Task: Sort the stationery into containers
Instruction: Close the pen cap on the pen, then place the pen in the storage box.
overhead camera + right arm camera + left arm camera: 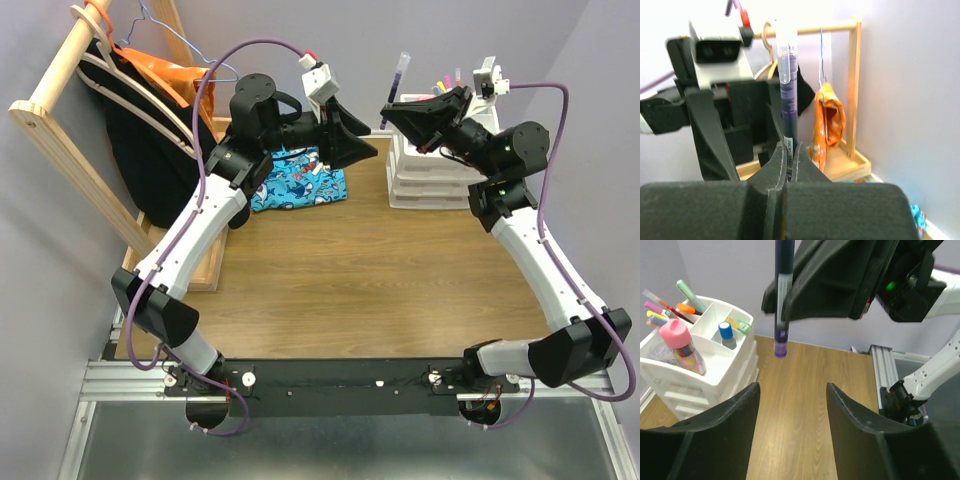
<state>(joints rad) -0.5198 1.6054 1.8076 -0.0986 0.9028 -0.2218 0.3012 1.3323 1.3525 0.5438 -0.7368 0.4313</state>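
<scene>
My right gripper is shut on a slim dark purple pen and holds it upright in the air, left of the white desk organiser. In the right wrist view the pen rises from between the closed fingertips of that gripper. My left gripper is open and empty, facing the pen from the left, with its fingers spread over bare table. The organiser's top compartments hold several markers, a pink-capped glitter tube and a blue-capped small jar.
A blue patterned cloth lies at the back of the table under the left arm. A wooden rack with a tray base stands at the left, hung with dark and orange fabric. The two grippers are close together.
</scene>
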